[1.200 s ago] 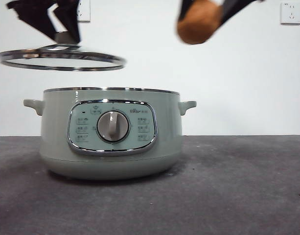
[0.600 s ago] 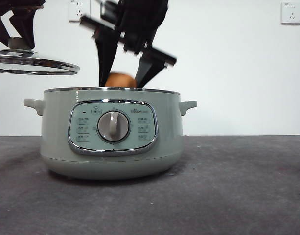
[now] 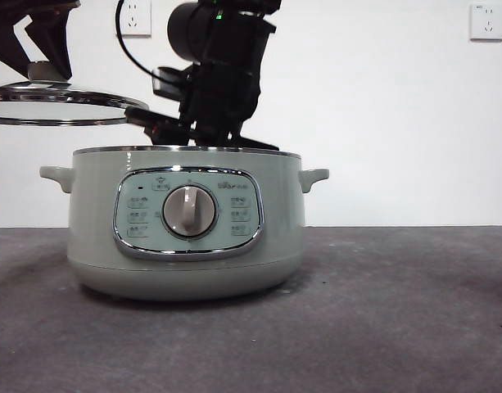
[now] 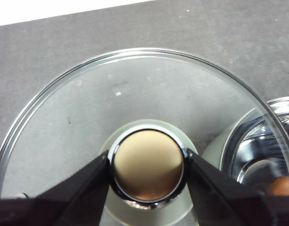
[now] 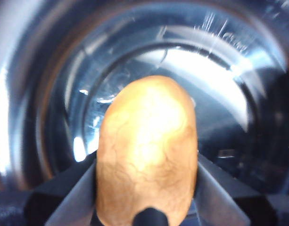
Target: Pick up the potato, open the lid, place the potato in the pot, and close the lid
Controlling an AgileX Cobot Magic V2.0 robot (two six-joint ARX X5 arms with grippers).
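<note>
The pale green pot (image 3: 185, 246) stands left of the table's middle, open. My left gripper (image 3: 38, 45) is shut on the lid's knob (image 4: 146, 165) and holds the glass lid (image 3: 62, 106) level in the air, above and beside the pot's left handle. My right arm (image 3: 218, 74) reaches down into the pot from above. Its jaws are below the rim and hidden in the front view. In the right wrist view my right gripper (image 5: 146, 165) is shut on the orange-brown potato (image 5: 146, 150), inside the pot's shiny steel bowl (image 5: 40, 94). The left wrist view shows the pot's rim (image 4: 276, 136) past the lid's edge.
The dark grey table (image 3: 382, 311) stretches out beside the pot on the side away from the lid. A white wall stands behind, with one socket (image 3: 486, 20) at one top corner and another socket (image 3: 133, 16) near the arms.
My right gripper has swung over and gone down into the pot with the potato, which has dropped below the rim. The lid has moved a little further aside.
</note>
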